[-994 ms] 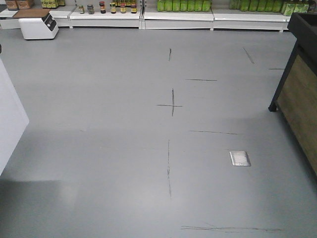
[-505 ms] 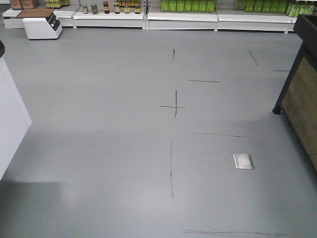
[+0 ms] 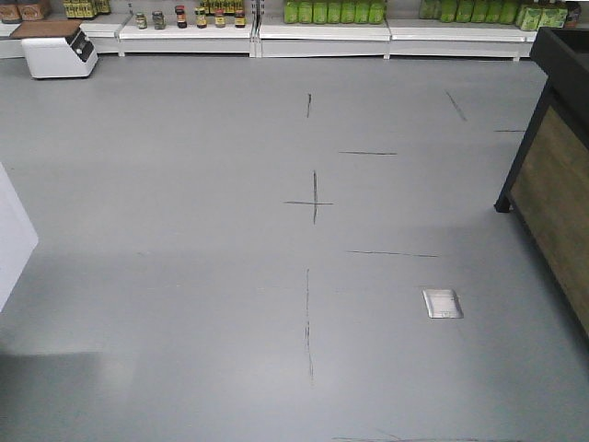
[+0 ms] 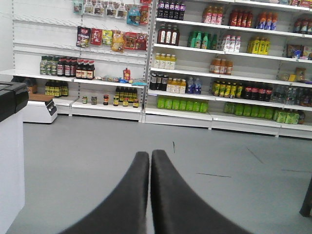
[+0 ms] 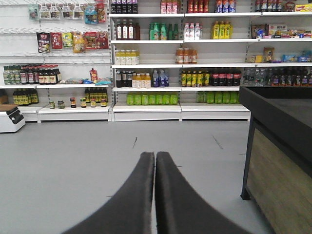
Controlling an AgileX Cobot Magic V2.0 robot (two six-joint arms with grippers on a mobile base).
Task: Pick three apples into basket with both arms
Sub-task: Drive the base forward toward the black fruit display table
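Observation:
No apples and no basket appear in any view. My left gripper [image 4: 150,154] is shut with nothing between its dark curved fingers, held out level over the grey floor and facing the shop shelves. My right gripper [image 5: 155,156] is likewise shut and holds nothing, aimed at the same wall of shelves. The front view shows mostly floor, with neither arm in it.
A dark wood-panelled counter [image 3: 552,175] on black legs stands at the right [image 5: 280,146]. A white cabinet [image 4: 10,161] is at the left. Stocked shelves [image 5: 161,58] line the far wall, with a white box [image 3: 57,51] by them. A metal floor plate [image 3: 443,303] lies right of centre.
The front view has shifted: the floor marks and far shelves slid left and down slightly, and the white cabinet at the left has drawn back toward the frame edge.

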